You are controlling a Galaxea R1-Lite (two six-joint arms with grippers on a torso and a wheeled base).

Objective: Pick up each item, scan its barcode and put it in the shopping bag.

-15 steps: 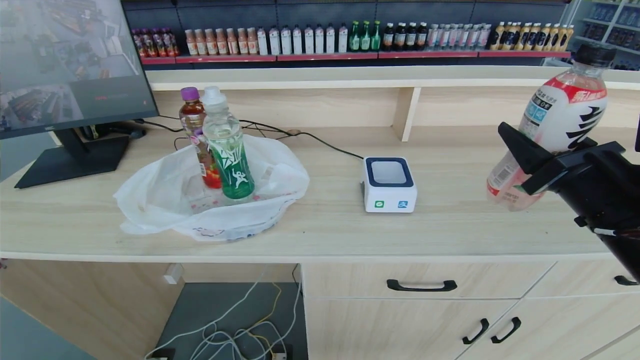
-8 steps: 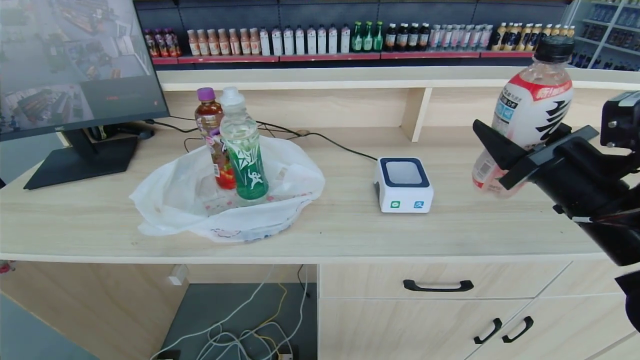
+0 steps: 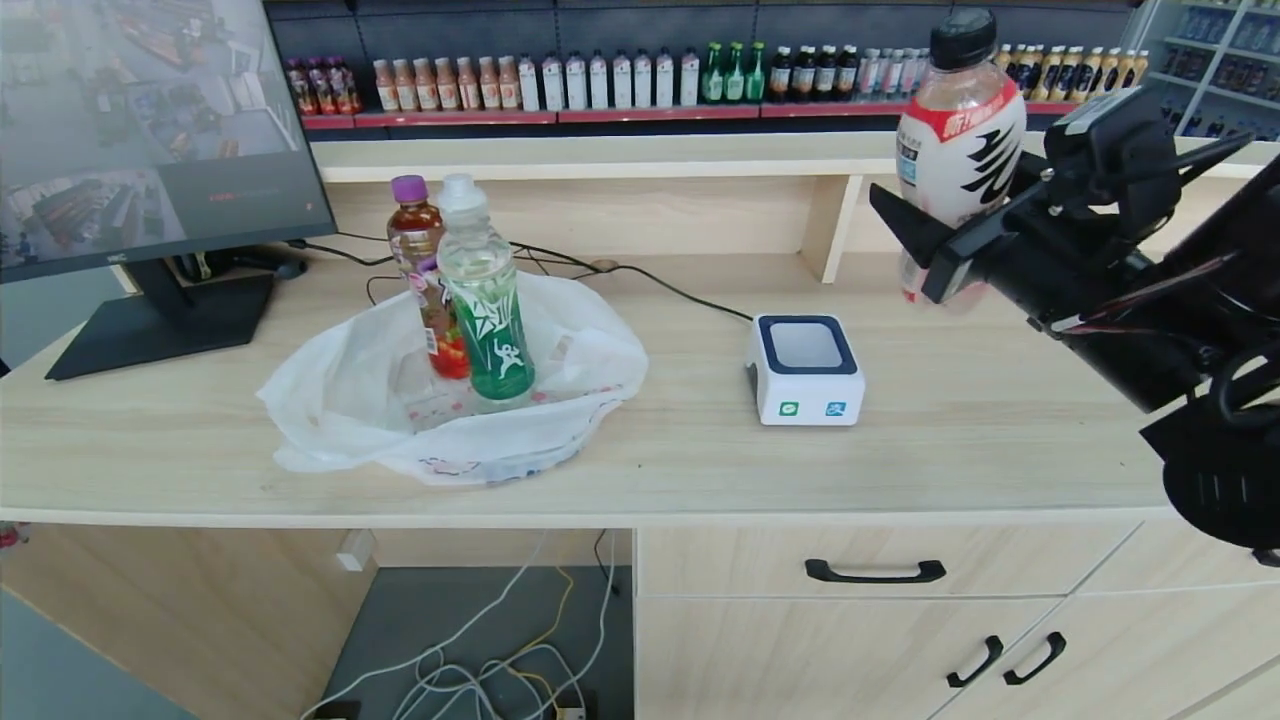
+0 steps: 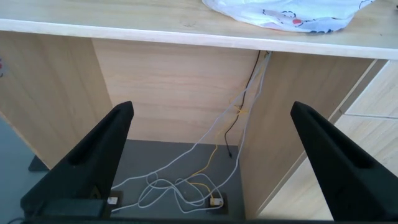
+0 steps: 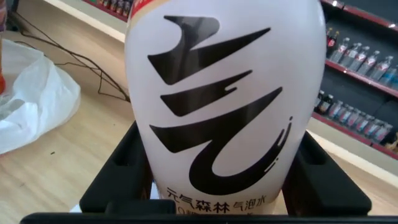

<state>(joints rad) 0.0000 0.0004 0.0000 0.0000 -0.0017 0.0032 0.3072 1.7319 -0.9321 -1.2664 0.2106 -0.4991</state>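
Head view: my R gripper [image 3: 945,255], pinching the bottle [image 3: 960,140], has lifted it and swung left over 1 s. It's in the air right of the scanner [image 3: 806,370], so scan's next, then bag [image 3: 330,400]. L gripper [image 4: 211,109] fingers spread.

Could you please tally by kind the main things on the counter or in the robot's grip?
Bottles: 3 (purple-capped brown bottle, white-capped green-labelled bottle, black-capped white-labelled bottle)
White plastic shopping bag: 1
White box-shaped barcode scanner: 1
Black flat monitor: 1
Total: 6
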